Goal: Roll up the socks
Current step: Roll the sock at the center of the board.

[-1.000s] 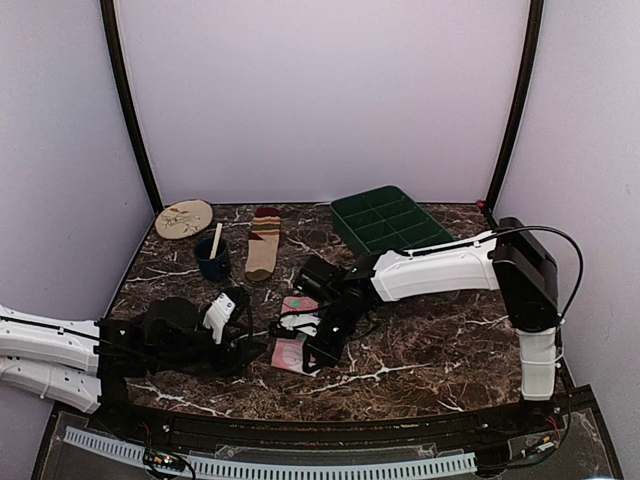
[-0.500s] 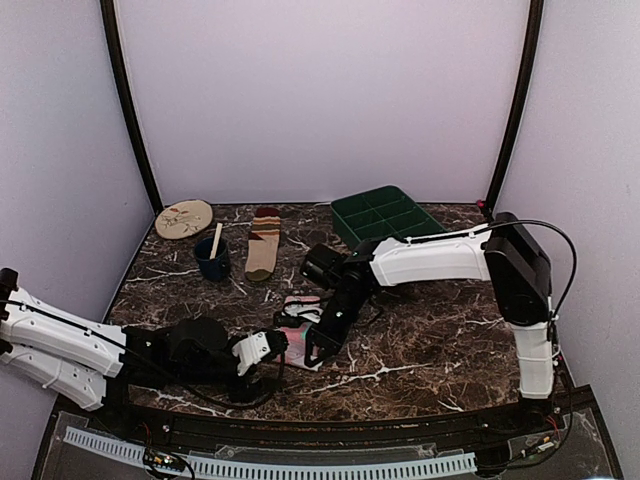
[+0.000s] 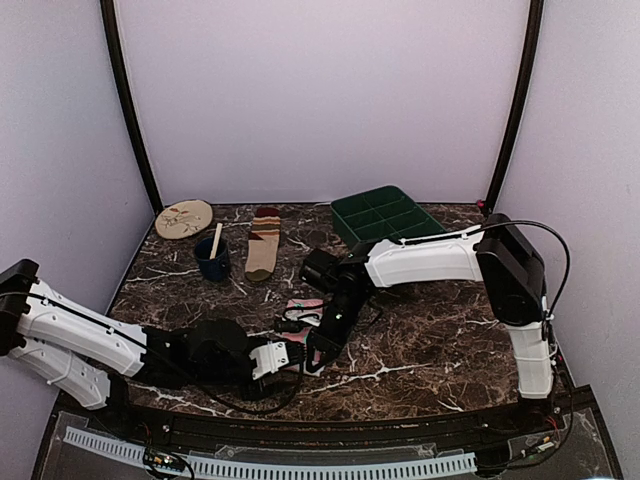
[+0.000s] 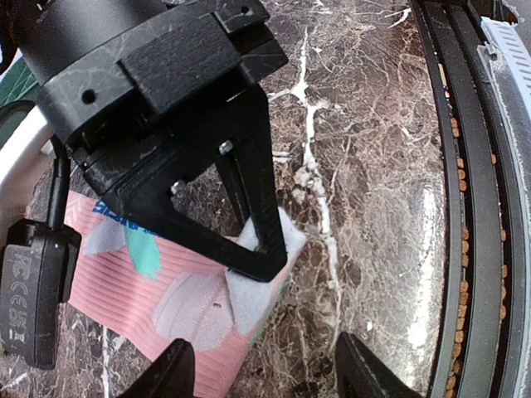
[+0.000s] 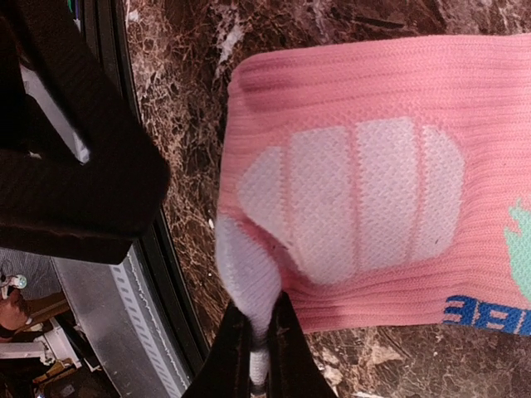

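Flanking tan sock (image 3: 263,245): blue cup (image 3: 211,262), green tray (image 3: 368,195).

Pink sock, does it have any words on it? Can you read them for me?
On the pink sock: blue block letters, cut off by the edge of the right wrist view, blurred and partly hidden in the left wrist view; too incomplete to read.
No other readable words or numbers, except the FC and CE marks on the black camera housing.

Pink sock (image 5: 373,207): soft ribbed knit cloth, matt, with smoother white woven patches; tan sock (image 3: 263,250): striped knit cloth, likewise matt. Table (image 4: 357,124): dark brown marble-look top veined in white, polished and glossy. Right gripper (image 4: 259,261): matt black plastic with a faintly grained face; green tray (image 3: 388,218): smooth plastic with a dull sheen.
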`<action>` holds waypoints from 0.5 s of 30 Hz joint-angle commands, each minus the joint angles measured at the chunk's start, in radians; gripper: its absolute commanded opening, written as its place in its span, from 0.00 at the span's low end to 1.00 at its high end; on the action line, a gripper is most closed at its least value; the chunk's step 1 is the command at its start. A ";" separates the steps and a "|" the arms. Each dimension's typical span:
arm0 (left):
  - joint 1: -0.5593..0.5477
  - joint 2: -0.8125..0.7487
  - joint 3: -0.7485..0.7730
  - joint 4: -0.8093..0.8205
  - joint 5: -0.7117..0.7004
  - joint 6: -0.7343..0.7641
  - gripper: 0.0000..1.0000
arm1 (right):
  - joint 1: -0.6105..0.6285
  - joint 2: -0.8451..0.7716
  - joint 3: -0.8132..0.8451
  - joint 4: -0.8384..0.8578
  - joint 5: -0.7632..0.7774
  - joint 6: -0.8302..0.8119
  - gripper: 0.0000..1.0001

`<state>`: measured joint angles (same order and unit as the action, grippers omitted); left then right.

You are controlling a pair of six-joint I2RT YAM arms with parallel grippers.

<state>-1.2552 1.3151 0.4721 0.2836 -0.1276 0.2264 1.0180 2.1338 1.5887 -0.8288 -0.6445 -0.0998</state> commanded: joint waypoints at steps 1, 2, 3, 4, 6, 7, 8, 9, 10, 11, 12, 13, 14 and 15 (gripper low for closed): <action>-0.006 0.024 0.022 0.027 -0.023 0.069 0.60 | -0.004 0.011 0.028 -0.020 -0.035 -0.017 0.00; -0.006 0.032 0.023 0.028 -0.031 0.077 0.60 | -0.004 0.011 0.029 -0.021 -0.036 -0.018 0.00; -0.006 0.040 0.023 0.032 -0.040 0.085 0.59 | -0.004 0.012 0.029 -0.022 -0.038 -0.018 0.00; -0.006 0.047 0.023 0.037 -0.052 0.091 0.59 | -0.004 0.011 0.028 -0.023 -0.041 -0.019 0.00; -0.005 0.061 0.023 0.046 -0.070 0.101 0.59 | -0.004 0.011 0.027 -0.026 -0.045 -0.021 0.00; -0.005 0.067 0.022 0.053 -0.075 0.108 0.59 | -0.004 0.009 0.027 -0.027 -0.047 -0.021 0.00; -0.005 0.074 0.021 0.060 -0.079 0.111 0.58 | -0.004 0.009 0.026 -0.027 -0.049 -0.021 0.00; -0.005 0.080 0.020 0.065 -0.083 0.116 0.58 | -0.004 0.009 0.026 -0.029 -0.052 -0.023 0.00; -0.005 0.086 0.021 0.068 -0.085 0.118 0.57 | -0.004 0.011 0.026 -0.030 -0.054 -0.023 0.00; -0.005 0.091 0.022 0.072 -0.088 0.121 0.57 | -0.004 0.011 0.027 -0.031 -0.058 -0.023 0.00; -0.005 0.095 0.021 0.076 -0.087 0.125 0.56 | -0.004 0.012 0.025 -0.033 -0.062 -0.024 0.00; -0.006 0.099 0.023 0.079 -0.086 0.129 0.56 | -0.004 0.012 0.025 -0.033 -0.063 -0.024 0.00; -0.005 0.103 0.022 0.082 -0.086 0.133 0.55 | -0.004 0.011 0.025 -0.035 -0.064 -0.026 0.00; -0.006 0.107 0.024 0.084 -0.086 0.137 0.55 | -0.004 0.010 0.022 -0.035 -0.065 -0.026 0.00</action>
<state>-1.2552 1.4143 0.4755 0.3340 -0.2005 0.3344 1.0180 2.1342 1.5932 -0.8436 -0.6804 -0.1139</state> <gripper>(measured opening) 0.557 0.030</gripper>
